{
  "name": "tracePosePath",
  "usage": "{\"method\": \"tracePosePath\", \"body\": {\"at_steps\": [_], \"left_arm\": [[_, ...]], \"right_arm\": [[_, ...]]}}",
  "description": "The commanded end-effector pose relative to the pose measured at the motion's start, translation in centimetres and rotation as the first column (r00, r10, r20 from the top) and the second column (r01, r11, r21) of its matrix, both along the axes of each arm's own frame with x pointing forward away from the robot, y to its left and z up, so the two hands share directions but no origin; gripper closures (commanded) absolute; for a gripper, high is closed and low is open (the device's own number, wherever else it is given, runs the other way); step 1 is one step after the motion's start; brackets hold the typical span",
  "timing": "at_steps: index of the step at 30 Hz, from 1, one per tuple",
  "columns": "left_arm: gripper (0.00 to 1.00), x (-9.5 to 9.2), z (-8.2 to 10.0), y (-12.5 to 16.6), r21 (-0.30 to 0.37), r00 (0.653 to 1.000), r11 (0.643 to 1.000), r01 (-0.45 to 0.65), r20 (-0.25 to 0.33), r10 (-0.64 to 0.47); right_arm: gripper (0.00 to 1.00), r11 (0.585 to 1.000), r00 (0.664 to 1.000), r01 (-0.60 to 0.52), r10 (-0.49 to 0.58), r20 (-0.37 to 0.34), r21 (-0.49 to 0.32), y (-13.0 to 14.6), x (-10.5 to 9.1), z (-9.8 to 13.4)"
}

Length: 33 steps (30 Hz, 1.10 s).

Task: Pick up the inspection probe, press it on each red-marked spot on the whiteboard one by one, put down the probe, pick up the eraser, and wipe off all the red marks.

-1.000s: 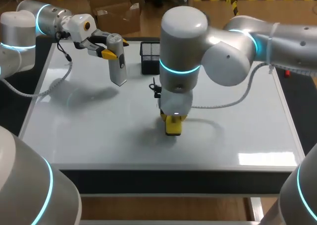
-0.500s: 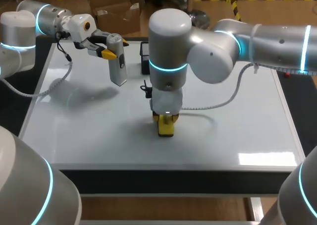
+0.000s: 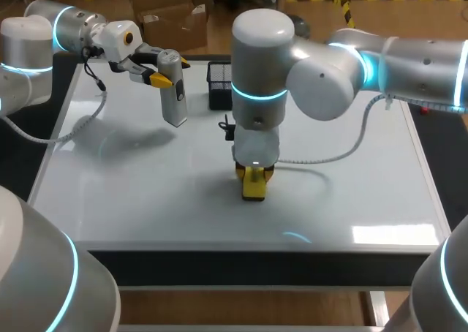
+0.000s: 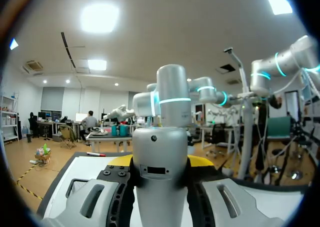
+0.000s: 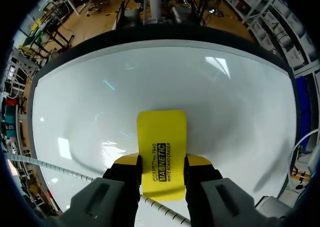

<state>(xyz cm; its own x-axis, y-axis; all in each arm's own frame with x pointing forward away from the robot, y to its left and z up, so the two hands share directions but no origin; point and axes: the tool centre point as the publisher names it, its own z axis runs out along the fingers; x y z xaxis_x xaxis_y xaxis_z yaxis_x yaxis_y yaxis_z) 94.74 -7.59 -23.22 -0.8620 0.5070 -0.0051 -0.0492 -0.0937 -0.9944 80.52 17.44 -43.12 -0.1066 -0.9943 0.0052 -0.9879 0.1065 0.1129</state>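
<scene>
At the far left of the whiteboard point(image 3: 146, 189), the left jaws are clamped on the inspection probe point(image 3: 173, 91), which hangs upright. Whether its lower end touches the board cannot be told. In the left wrist view the probe's grey body point(image 4: 160, 172) fills the space between the jaws. Just right of it, at the table's far edge, stands a black mesh basket point(image 3: 218, 83). It is partly covered by the right arm point(image 3: 329, 76), and its contents cannot be made out. Near the middle, the right jaws grip the yellow eraser point(image 5: 161, 147) by its sides, down on the board.
</scene>
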Motion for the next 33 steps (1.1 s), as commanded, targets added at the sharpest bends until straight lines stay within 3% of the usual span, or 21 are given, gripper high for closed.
{"method": "tracePosePath", "body": {"at_steps": [1, 14, 33], "left_arm": [[1.00, 0.1, 0.1, 0.0, 0.002, 1.000, 1.000, 0.003, 0.000, -0.003], [1.00, 0.1, 0.1, 0.0, 0.002, 1.000, 1.000, 0.003, 0.000, -0.003], [1.00, 0.1, 0.1, 0.0, 0.002, 1.000, 1.000, 0.003, 0.000, -0.003]], "right_arm": [[1.00, 1.000, 1.000, 0.019, -0.019, 0.005, 0.007, -2.3, -0.4, -0.9], [1.00, 0.996, 0.996, 0.090, -0.090, 0.014, -0.016, -5.1, -0.6, -0.3], [1.00, 0.996, 0.993, 0.088, -0.086, 0.082, -0.024, -6.7, 0.5, 4.9]]}}
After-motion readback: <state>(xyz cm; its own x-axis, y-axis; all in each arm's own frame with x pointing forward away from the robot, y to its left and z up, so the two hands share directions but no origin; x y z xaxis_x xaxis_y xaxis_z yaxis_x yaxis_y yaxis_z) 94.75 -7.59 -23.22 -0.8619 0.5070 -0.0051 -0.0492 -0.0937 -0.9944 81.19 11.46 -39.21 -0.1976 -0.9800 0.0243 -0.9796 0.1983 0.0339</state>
